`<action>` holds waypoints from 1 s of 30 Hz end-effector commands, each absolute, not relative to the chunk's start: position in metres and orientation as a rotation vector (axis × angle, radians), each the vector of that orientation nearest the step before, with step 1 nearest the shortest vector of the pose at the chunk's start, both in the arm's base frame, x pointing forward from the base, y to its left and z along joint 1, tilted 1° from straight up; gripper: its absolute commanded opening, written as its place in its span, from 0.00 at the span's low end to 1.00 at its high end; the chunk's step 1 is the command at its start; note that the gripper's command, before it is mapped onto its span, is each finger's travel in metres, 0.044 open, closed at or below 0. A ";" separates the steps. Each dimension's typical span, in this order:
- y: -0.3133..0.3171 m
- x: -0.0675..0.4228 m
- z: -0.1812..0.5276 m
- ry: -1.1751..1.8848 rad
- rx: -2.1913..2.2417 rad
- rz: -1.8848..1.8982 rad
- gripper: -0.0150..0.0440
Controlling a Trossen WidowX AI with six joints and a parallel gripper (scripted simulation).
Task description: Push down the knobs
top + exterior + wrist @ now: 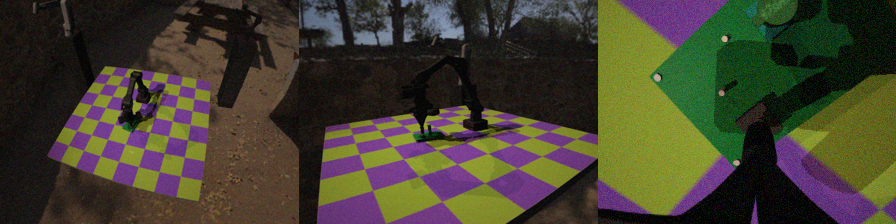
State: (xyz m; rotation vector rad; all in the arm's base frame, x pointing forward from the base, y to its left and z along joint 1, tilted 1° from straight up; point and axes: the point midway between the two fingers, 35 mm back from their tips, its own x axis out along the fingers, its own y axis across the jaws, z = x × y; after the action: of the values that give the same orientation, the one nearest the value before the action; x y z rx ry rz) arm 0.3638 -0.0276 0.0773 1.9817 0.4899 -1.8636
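Note:
The green circuit board (pixel 129 128) (pixel 436 135) (pixel 688 95) stands on the checkered table a short way in front of the arm's base. My gripper (pixel 126 121) (pixel 421 131) (pixel 757 162) is shut, with nothing between the fingers. Its closed tips point straight down and rest on top of one knob (pixel 749 114), a small dark block just ahead of the fingertips in the wrist view. The other knob (pixel 429 128) (pixel 777 10) stands upright and taller on its shaft beside the gripper, near the board's far end. The arm's shadow covers much of the board.
The arm's base (pixel 142 98) (pixel 475 124) sits on the purple and yellow checkered table (pixel 163 147) (pixel 467 168) behind the board. Small pale screw heads (pixel 657 77) mark the board's corners. Dark posts and ground lie beyond the table edges.

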 end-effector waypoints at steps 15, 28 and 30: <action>-0.027 0.363 0.074 0.490 1.979 -1.873 0.25; -0.027 0.363 0.071 0.491 1.979 -1.873 0.25; -0.027 0.364 0.071 0.491 1.979 -1.873 0.25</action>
State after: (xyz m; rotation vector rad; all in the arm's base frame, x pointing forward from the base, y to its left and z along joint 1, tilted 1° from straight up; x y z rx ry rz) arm 0.3631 -0.0275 0.0758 1.9803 0.4906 -1.8656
